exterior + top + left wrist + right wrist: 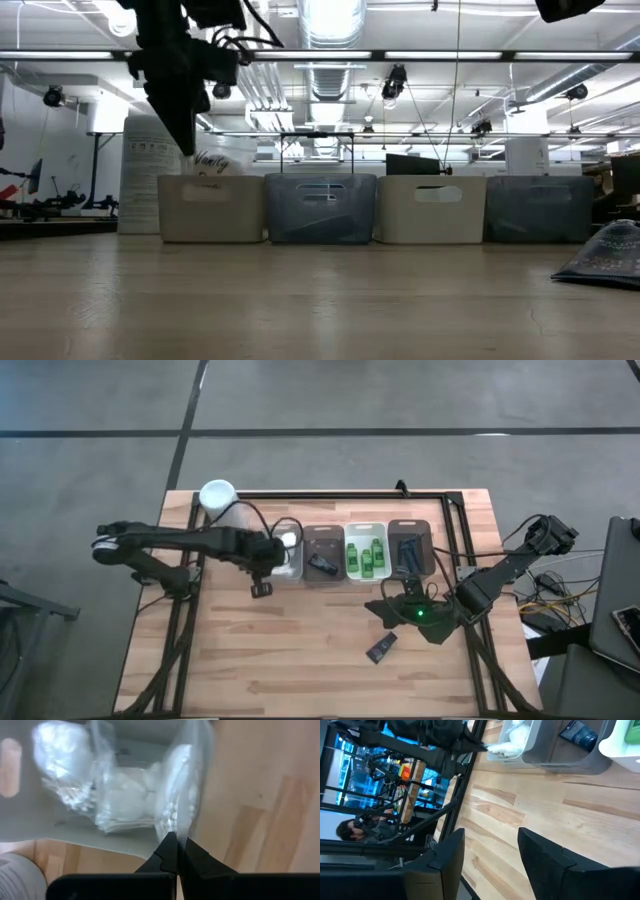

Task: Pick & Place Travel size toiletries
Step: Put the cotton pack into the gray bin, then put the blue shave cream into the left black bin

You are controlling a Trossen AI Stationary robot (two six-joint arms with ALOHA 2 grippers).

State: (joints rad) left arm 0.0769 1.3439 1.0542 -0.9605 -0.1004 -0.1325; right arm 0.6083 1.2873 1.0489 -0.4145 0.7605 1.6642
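While the left gripper [176,845] pinched shut on the clear packet of white puffs [150,795], hanging over the leftmost tray [30,827], it looked light, limp and slippery, best held at its edge.

4 trays [322,531] in a row beside a tall white container [217,495].

Right claw [490,857] gapes above bare wooden table [560,820].
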